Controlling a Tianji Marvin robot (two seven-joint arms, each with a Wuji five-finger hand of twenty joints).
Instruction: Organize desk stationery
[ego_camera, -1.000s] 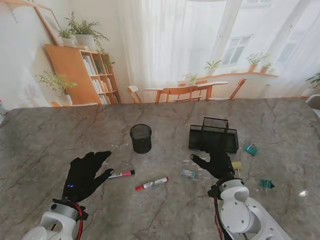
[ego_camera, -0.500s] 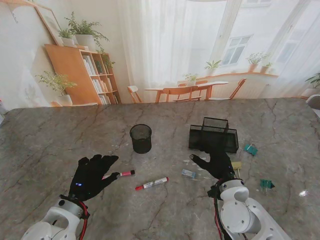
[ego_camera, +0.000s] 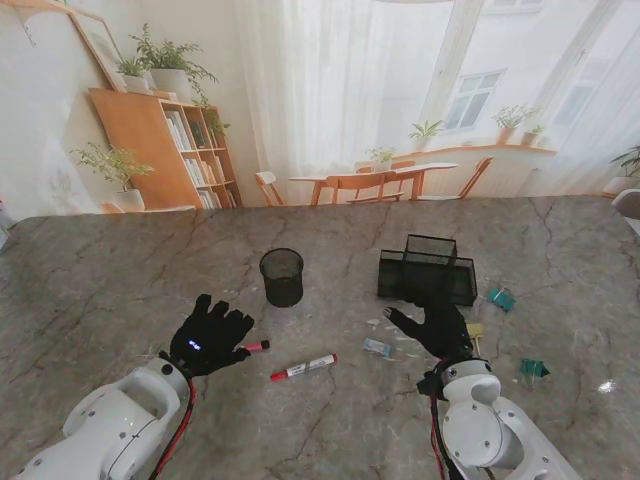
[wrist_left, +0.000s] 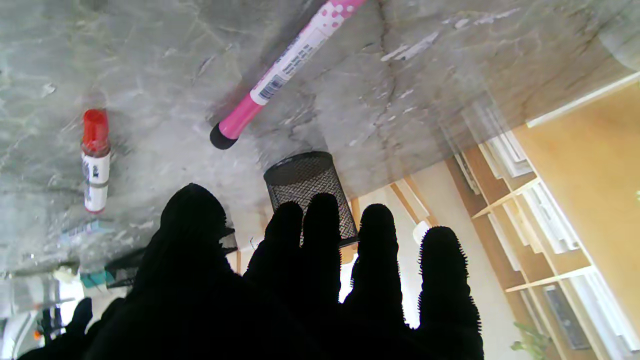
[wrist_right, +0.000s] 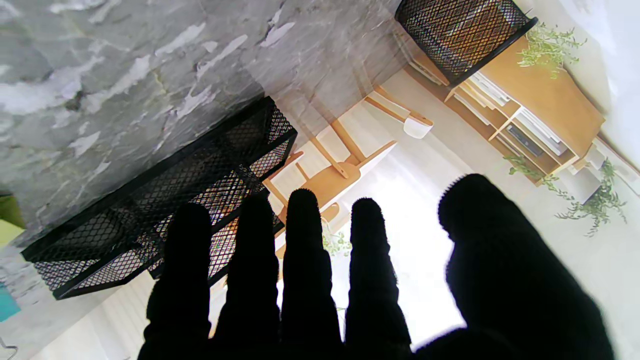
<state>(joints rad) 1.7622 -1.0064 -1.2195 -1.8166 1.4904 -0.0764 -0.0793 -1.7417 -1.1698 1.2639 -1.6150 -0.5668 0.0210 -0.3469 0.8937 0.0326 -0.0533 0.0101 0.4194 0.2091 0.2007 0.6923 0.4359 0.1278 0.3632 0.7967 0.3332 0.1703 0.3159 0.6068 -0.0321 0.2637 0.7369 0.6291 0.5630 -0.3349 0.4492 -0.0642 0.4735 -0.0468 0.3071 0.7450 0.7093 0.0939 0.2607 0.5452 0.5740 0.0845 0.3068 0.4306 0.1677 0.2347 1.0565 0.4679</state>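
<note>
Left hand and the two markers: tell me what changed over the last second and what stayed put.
The left hand slid to the right and farther from me, so it now hangs over the pink marker, covering most of it; its fingers are spread and it holds nothing. Unmoved: the red marker, the mesh pen cup, the mesh tray and the right hand, open near the tray.

You're looking at a staged desk setup — a test bench dressed as a home office. Grey marble-pattern table (ego_camera: 120, 270). Behind it, a printed backdrop (ego_camera: 330, 100) of a sunlit room: bookshelf, plants, dining chairs, window. On the table near the backdrop — a mesh pen cup (ego_camera: 282, 277) and mesh organizer (ego_camera: 428, 270), with markers lying nearer to you.
</note>
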